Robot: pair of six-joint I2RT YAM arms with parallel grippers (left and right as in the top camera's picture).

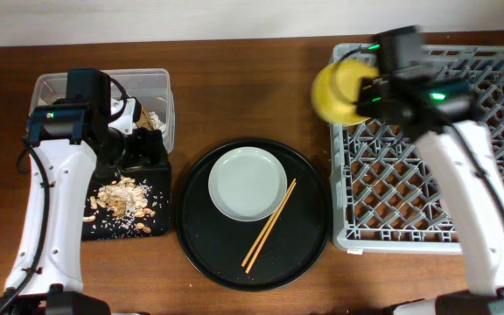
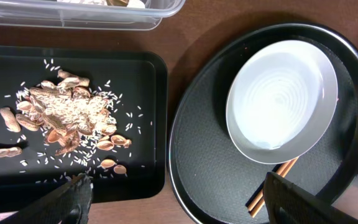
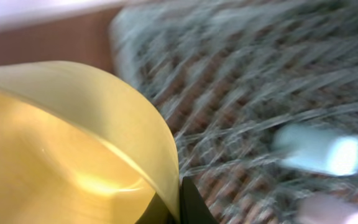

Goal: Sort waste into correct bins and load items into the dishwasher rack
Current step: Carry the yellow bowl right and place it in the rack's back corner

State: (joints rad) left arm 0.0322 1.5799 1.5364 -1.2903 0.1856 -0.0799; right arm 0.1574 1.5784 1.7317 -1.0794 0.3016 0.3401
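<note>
My right gripper is shut on the yellow bowl, held on its side above the left back edge of the grey dishwasher rack. The bowl fills the left part of the right wrist view; a blue cup and a pink cup lie blurred in the rack. My left gripper is open and empty, hovering over the black tray holding tan food scraps. The grey-green plate and wooden chopsticks lie on the round black tray. The clear tub stands behind the black tray.
The wooden table edge runs along the back by a white wall. The left arm covers most of the clear tub. Bare table lies between tub and rack.
</note>
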